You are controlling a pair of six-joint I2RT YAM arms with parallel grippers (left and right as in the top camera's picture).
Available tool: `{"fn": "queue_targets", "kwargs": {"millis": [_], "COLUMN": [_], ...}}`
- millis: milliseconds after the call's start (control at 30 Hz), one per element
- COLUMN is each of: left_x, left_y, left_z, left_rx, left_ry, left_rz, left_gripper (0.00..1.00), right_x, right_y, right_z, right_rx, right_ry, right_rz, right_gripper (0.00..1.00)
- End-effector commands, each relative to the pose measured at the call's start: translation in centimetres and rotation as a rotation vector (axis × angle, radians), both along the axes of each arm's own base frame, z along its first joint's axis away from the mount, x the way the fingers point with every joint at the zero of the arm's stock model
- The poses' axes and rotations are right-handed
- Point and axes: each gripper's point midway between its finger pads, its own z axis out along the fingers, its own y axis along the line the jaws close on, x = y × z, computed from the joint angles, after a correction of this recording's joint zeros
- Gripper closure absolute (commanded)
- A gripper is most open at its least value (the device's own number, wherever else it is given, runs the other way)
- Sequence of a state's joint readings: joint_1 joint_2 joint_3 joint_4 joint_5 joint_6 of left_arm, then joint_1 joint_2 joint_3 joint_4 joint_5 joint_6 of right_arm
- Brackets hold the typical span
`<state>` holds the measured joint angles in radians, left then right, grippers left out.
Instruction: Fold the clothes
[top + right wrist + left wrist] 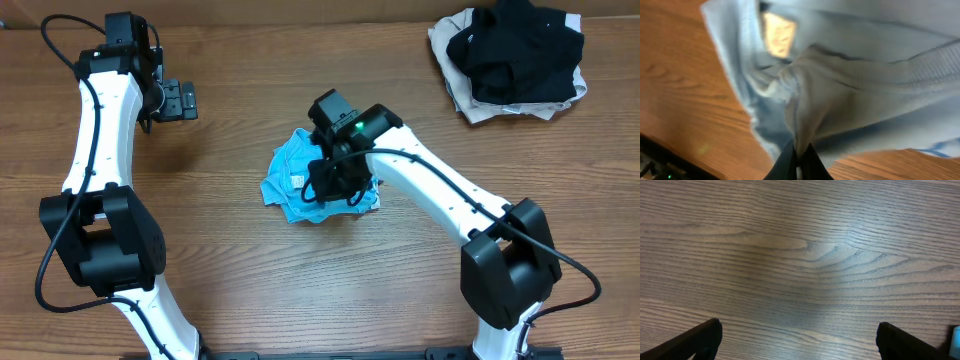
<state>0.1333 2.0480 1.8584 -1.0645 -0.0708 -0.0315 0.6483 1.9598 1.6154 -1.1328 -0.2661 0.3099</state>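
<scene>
The clothes, a crumpled sky-blue T-shirt (292,180), lie bunched in the middle of the table. My right gripper (335,182) sits on the heap's right side, shut on a fold of the blue fabric (850,85). In the right wrist view the cloth rises from between the black fingertips (786,162), and my right gripper (799,159) pinches it tightly. My left gripper (180,99) rests far to the left near the table's back edge, open. In the left wrist view my left gripper (799,340) has only bare wood between its wide-spread fingers (700,340).
A black garment (515,50) lies on top of a beige one (470,100) at the back right corner. A wooden tabletop (250,290) spreads around the shirt.
</scene>
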Motion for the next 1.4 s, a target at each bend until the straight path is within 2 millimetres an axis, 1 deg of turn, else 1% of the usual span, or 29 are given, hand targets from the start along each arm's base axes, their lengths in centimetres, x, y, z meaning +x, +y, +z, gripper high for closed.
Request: {"fn": "queue_targets", "kwargs": {"millis": [0, 100, 133, 167, 200, 267, 367, 500, 533, 567, 600, 667, 700, 733, 767, 800, 833, 867, 900, 933, 1000, 1100, 1167, 1200, 1233, 1267, 1367], "left_x": [0.1, 0.2, 0.2, 0.2, 0.2, 0.2, 0.3, 0.3, 0.3, 0.3, 0.3, 0.3, 0.3, 0.3, 0.3, 0.3, 0.3, 0.3, 0.4, 0.5, 0.6, 0.7, 0.7, 0.7, 0.7, 0.8, 0.8], "left_y": [0.0, -0.1, -0.1, -0.1, -0.1, -0.1, -0.1, -0.1, -0.1, -0.1, -0.1, -0.1, -0.1, -0.1, -0.1, -0.1, -0.1, -0.1, -0.1, -0.2, -0.4, -0.5, -0.5, -0.5, -0.5, -0.5, -0.5], "left_z": [0.3, 0.3, 0.3, 0.3, 0.3, 0.3, 0.3, 0.3, 0.3, 0.3, 0.3, 0.3, 0.3, 0.3, 0.3, 0.3, 0.3, 0.3, 0.4, 0.4, 0.4, 0.4, 0.4, 0.4, 0.4, 0.5, 0.5], "left_rx": [-0.017, -0.021, -0.023, -0.023, -0.023, -0.022, -0.022, -0.022, -0.022, -0.022, -0.022, -0.022, -0.022, -0.022, -0.022, -0.023, -0.023, -0.023, -0.024, -0.028, -0.043, -0.045, -0.045, -0.045, -0.045, -0.045, -0.045], "left_ry": [-0.016, -0.020, -0.021, -0.021, -0.021, -0.021, -0.023, -0.024, -0.024, -0.024, -0.024, -0.024, -0.024, -0.024, -0.024, -0.024, -0.024, -0.026, -0.028, -0.032, -0.038, -0.041, -0.041, -0.042, -0.043, -0.044, -0.044], "left_rz": [0.020, 0.019, 0.018, 0.019, 0.019, 0.018, 0.018, 0.018, 0.018, 0.018, 0.018, 0.018, 0.018, 0.018, 0.018, 0.018, 0.018, 0.018, 0.018, 0.016, 0.011, 0.009, 0.009, 0.009, 0.009, 0.009, 0.009], "left_gripper": [0.00, 0.00, 0.00, 0.00, 0.00, 0.00, 0.00, 0.00, 0.00, 0.00, 0.00, 0.00, 0.00, 0.00, 0.00, 0.00, 0.00, 0.00, 0.00, 0.00, 0.00, 0.00, 0.00, 0.00, 0.00, 0.00, 0.00], "right_x": [-1.8, -3.4, -3.9, -4.4, -4.8, -5.5, -6.3, -7.0, -6.9, -6.5, -6.1, -4.3, -3.0, -1.9, -0.2, 1.1, 2.9, 4.1, 5.5, 6.4, 8.4, 10.9, 11.8, 12.2, 12.3, 12.5, 12.7], "right_y": [3.3, 4.8, 5.2, 5.5, 5.7, 6.0, 6.0, 5.2, 5.1, 4.9, 4.7, 4.0, 3.6, 3.1, 2.6, 2.2, 2.0, 1.8, 1.7, 1.5, 1.2, 0.3, 0.0, 0.0, -0.1, -0.2, -1.3], "right_z": [1.8, 1.8, 1.8, 1.7, 1.7, 1.6, 1.5, 1.4, 1.6, 1.8, 2.2, 3.4, 4.2, 5.0, 6.1, 6.8, 7.7, 8.1, 8.4, 8.5, 8.1, 6.1, 4.4, 3.1, 2.5, 1.5, -0.8], "right_rx": [0.063, 0.064, 0.063, 0.058, 0.053, 0.044, 0.031, 0.002, 0.003, 0.004, 0.007, 0.009, 0.012, 0.015, 0.023, 0.033, 0.057, 0.074, 0.092, 0.101, 0.114, 0.071, 0.037, 0.022, 0.012, -0.007, -0.090], "right_ry": [-0.033, -0.040, -0.040, -0.042, -0.044, -0.042, -0.026, 0.003, 0.000, -0.010, -0.024, -0.075, -0.110, -0.139, -0.182, -0.213, -0.267, -0.303, -0.343, -0.363, -0.396, -0.419, -0.421, -0.417, -0.413, -0.405, -0.383], "right_rz": [0.087, 0.139, 0.154, 0.169, 0.181, 0.200, 0.214, 0.222, 0.227, 0.224, 0.214, 0.177, 0.152, 0.129, 0.093, 0.072, 0.066, 0.065, 0.059, 0.048, 0.019, -0.021, -0.011, 0.015, 0.026, 0.036, 0.028], "right_gripper": [0.96, 0.95, 0.93, 0.88, 0.85, 0.85, 0.85, 0.85, 0.81, 0.74, 0.69, 0.59, 0.54, 0.45, 0.36, 0.28, 0.22, 0.20, 0.19, 0.19, 0.20, 0.21, 0.21, 0.22, 0.23, 0.24, 0.28]}}
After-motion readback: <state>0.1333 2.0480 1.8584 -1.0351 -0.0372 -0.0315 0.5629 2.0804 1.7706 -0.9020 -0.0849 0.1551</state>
